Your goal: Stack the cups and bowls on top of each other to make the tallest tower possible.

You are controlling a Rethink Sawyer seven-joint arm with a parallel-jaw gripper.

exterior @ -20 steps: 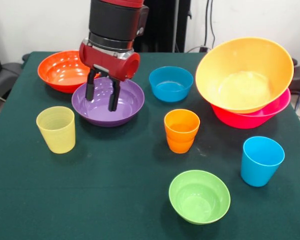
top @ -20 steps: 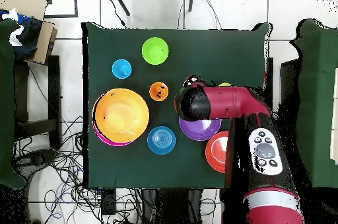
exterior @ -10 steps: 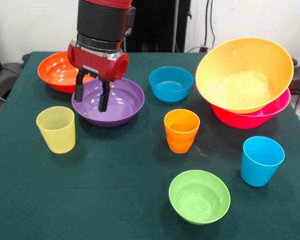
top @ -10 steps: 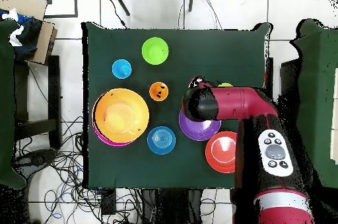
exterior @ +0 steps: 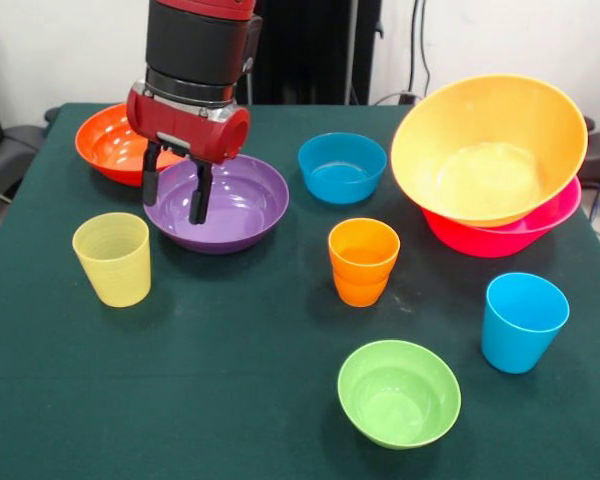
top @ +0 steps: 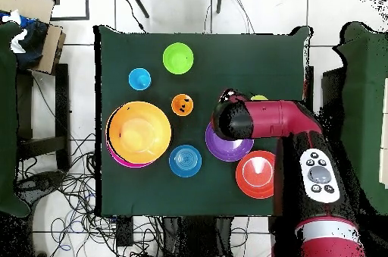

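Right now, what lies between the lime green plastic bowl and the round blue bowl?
The orange plastic cup stands between the lime green bowl and blue bowl, clearest in the front view.

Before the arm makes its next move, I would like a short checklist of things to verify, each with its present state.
1. Gripper open and empty: ok, its fingers are spread with nothing between them.
2. Gripper lined up with the purple bowl: not ok, it hangs in front of the bowl on the side away from the red-orange bowl.
3. Fingers straddle the rim: cannot tell.
4. Orange large bowl seated in the hot pink bowl: not ok, it sits tilted.
5. Yellow cup clear of the gripper: ok, upright and apart from it.
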